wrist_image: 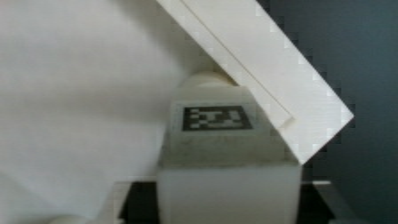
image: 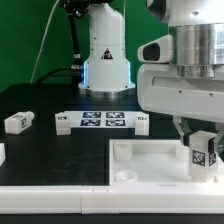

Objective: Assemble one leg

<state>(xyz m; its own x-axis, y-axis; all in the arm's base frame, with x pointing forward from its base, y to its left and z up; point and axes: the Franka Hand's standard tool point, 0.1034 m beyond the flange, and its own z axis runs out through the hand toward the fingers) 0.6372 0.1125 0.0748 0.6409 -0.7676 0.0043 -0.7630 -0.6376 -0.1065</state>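
Observation:
My gripper [image: 203, 146] is shut on the leg [image: 204, 151], a chunky white post with a black-and-white tag on its side. I hold it upright over the right corner of the large flat white tray-like piece [image: 150, 165], at the exterior view's right. In the wrist view the leg [wrist_image: 219, 150] fills the middle between my dark fingers [wrist_image: 143, 198], its far end at the tray's raised corner rim [wrist_image: 267, 70]. Whether the leg touches the tray cannot be told.
The marker board [image: 101, 122] lies on the black table behind the tray. Another small white tagged post [image: 19, 122] lies at the exterior view's left. A white part [image: 2, 153] shows at the left edge. The robot's base [image: 105, 55] stands at the back.

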